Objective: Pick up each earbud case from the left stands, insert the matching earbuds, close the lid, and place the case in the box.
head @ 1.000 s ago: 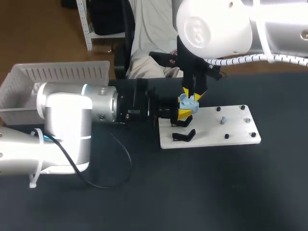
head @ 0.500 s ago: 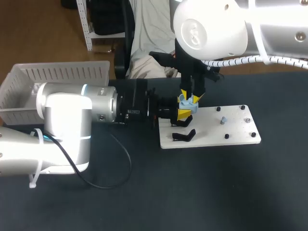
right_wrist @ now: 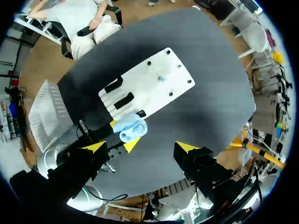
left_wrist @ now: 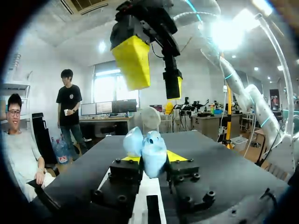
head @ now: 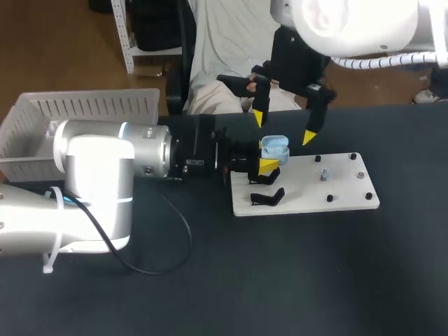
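Note:
A light blue earbud case (head: 274,146) is held just over the far-left end of the white board (head: 329,199), and my left gripper (head: 269,166) is shut on its lower part. From the left wrist the case (left_wrist: 148,150) stands upright between the yellow tips of that gripper (left_wrist: 152,158), its lid apparently raised. My right gripper (head: 283,127) hangs above the case, open wide and touching nothing. Looking down from the right wrist, the case (right_wrist: 130,129) lies well below the right gripper (right_wrist: 140,147). A small blue earbud (head: 325,173) sits on the board.
A black stand (head: 268,197) lies on the board's left end, with small black pegs (head: 329,199) toward its right. A grey slatted basket (head: 77,112) stands at the table's far left. My left arm's cable (head: 175,231) loops over the dark tabletop.
My right gripper, which was down at the case with its fingers close together, has spread wide and risen clear of it. The left gripper and the case have stayed where they were.

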`<state>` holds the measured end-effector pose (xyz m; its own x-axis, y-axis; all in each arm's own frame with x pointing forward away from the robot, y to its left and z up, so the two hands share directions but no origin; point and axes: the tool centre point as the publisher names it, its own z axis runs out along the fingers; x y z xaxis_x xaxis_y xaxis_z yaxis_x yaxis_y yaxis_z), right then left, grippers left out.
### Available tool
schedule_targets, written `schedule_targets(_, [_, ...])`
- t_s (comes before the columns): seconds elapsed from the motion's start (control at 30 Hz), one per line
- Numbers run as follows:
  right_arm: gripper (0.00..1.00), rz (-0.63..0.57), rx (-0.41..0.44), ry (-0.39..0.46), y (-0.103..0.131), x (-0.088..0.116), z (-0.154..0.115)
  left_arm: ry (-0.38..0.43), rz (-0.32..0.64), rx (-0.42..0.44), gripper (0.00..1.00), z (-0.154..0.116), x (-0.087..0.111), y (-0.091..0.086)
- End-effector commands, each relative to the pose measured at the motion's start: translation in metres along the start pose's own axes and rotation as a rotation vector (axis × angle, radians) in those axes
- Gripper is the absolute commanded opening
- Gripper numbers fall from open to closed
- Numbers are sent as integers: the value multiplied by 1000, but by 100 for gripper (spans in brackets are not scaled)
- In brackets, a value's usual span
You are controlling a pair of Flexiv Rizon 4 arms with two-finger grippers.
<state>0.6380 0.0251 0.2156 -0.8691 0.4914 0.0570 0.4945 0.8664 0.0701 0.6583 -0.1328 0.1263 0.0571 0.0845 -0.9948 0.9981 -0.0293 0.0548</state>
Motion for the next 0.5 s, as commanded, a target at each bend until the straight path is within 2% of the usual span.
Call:
schedule_targets(0.03, [100,-126,-122,-52,-25,9,2,-2,4,-10,0,1,0,-2])
schedule_targets(0.1, [95,-161,-146,-69,-30,7,3,-2,4,-10,0,1,0,-2])
schedule_targets(0.2, [73,-203,-162,-87,-39,0,7,-2,4,-10,0,1,0,-2])
schedule_targets(0.27, [69,-228,-159,-101,-46,-6,10,-2,4,-10,0,1,0,-2])
schedule_targets(0.3, [71,-242,-162,-102,-49,-9,11,-2,4,-10,0,1,0,-2])
schedule_targets(0.33, [65,-256,-165,-103,-53,-12,11,-2,4,-10,0,1,0,-2])
schedule_targets(0.4, [62,-287,-154,-103,-60,-19,14,-2,4,-10,0,1,0,-2])
schedule_targets(0.47, [51,-323,-148,-98,-66,-25,14,-2,4,-10,0,1,0,-2])
schedule_targets(0.5, [49,-344,-142,-97,-69,-28,15,-2,4,-10,0,1,0,-2])
